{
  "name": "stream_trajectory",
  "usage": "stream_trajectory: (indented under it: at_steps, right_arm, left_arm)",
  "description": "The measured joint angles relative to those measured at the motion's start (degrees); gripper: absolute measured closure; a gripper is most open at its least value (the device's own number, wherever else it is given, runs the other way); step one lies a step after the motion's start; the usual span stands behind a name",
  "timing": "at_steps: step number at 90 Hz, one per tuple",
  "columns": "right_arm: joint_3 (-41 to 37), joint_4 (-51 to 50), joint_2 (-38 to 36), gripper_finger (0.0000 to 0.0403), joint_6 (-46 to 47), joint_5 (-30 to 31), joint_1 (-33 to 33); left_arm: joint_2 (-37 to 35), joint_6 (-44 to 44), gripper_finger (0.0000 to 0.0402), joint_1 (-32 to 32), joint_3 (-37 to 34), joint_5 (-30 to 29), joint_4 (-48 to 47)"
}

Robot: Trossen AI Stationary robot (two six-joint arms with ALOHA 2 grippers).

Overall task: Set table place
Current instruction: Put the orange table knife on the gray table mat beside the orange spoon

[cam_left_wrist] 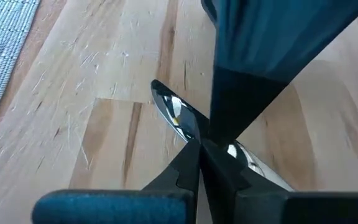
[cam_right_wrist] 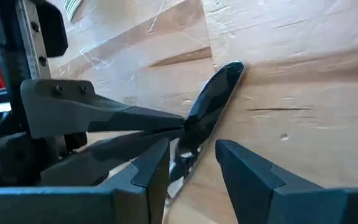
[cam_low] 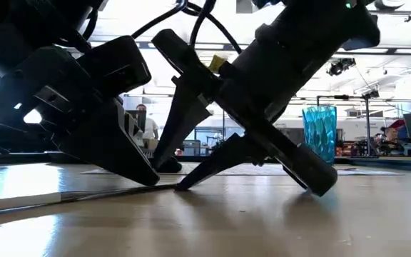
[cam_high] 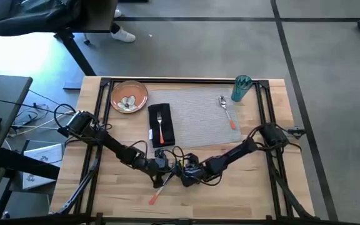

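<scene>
On the surface [cam_high: 242, 200], below the placemat [cam_high: 199, 115], the knife [cam_high: 160, 189] lies flat with the left end effector [cam_high: 163, 164] clenched on its blade and the right end effector [cam_high: 187, 175] released alongside, so lift level.

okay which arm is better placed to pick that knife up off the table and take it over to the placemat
Left, probably. The left gripper is already shut on the knife blade, against the table. The right gripper sits open beside it, holding nothing. The placemat is equally near both arms.
</scene>
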Motion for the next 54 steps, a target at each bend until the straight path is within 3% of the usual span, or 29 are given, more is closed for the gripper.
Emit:
stream_trajectory:
  at_steps: [28,54]
  right_arm:
    - [1.2,-1.3,0.5,0.0277,-0.2,-0.1,-1.7]
    - [1.6,-1.9,0.7,0.0277,-4.6,4.0,-1.6]
  left_arm:
    - [0.0,0.0,0.0402,0.0,0.0,-0.3,-0.2]
    - [0.0,-0.1,0.0402,0.0,0.0,-0.4,-0.1]
